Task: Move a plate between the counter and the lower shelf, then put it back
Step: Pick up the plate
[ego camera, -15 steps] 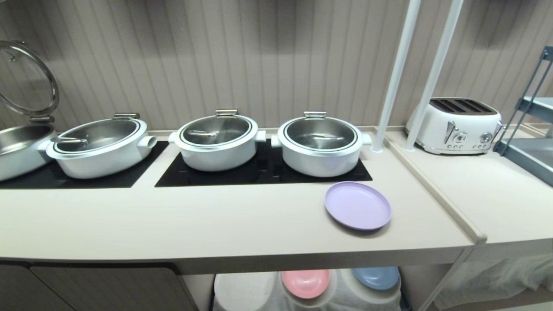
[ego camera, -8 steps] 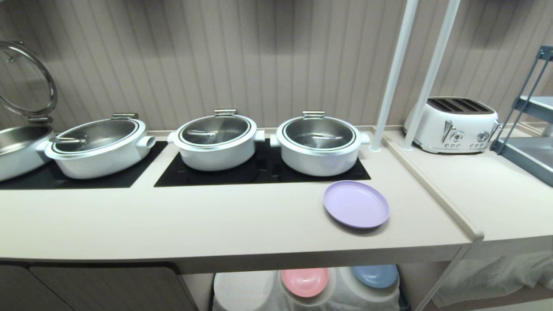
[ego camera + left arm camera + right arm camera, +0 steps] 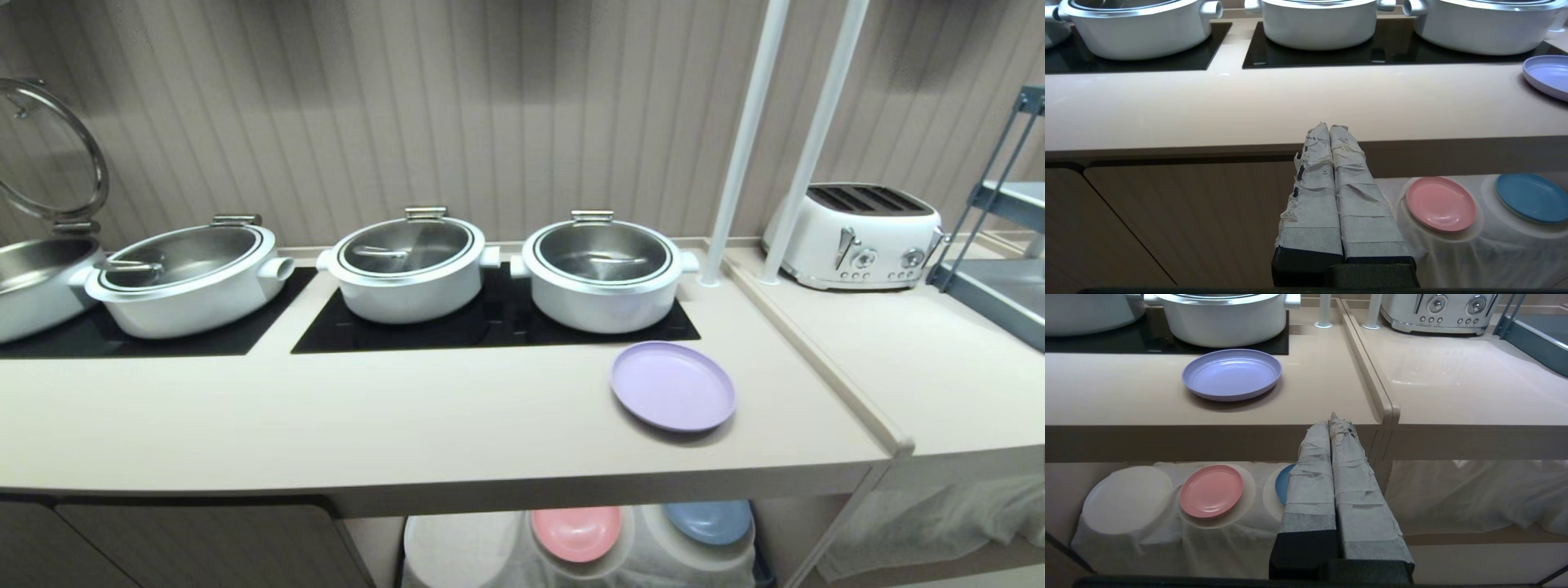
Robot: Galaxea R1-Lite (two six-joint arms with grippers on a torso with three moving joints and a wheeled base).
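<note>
The lilac plate (image 3: 673, 386) lies flat on the beige counter (image 3: 408, 425), in front of the rightmost white pot; it also shows in the right wrist view as the plate (image 3: 1232, 374) and at the edge of the left wrist view as the plate (image 3: 1548, 75). Neither arm appears in the head view. My right gripper (image 3: 1332, 420) is shut and empty, held below the counter's front edge, to the right of the plate and apart from it. My left gripper (image 3: 1329, 127) is shut and empty too, in front of the cabinet door. The lower shelf (image 3: 1167, 539) under the counter is draped in white cloth.
A pink plate (image 3: 1211, 491) and a blue plate (image 3: 1529, 197) sit on cloth-covered stands on the shelf, beside a bare stand (image 3: 1126, 499). Four white pots (image 3: 602, 273) stand on black hobs. A white toaster (image 3: 857, 235), two white poles (image 3: 739, 147) and a grey rack (image 3: 1000, 278) are at the right.
The whole head view shifted slightly between the earliest frame and now, so the camera moved a little. The plate has stayed put on the counter.
</note>
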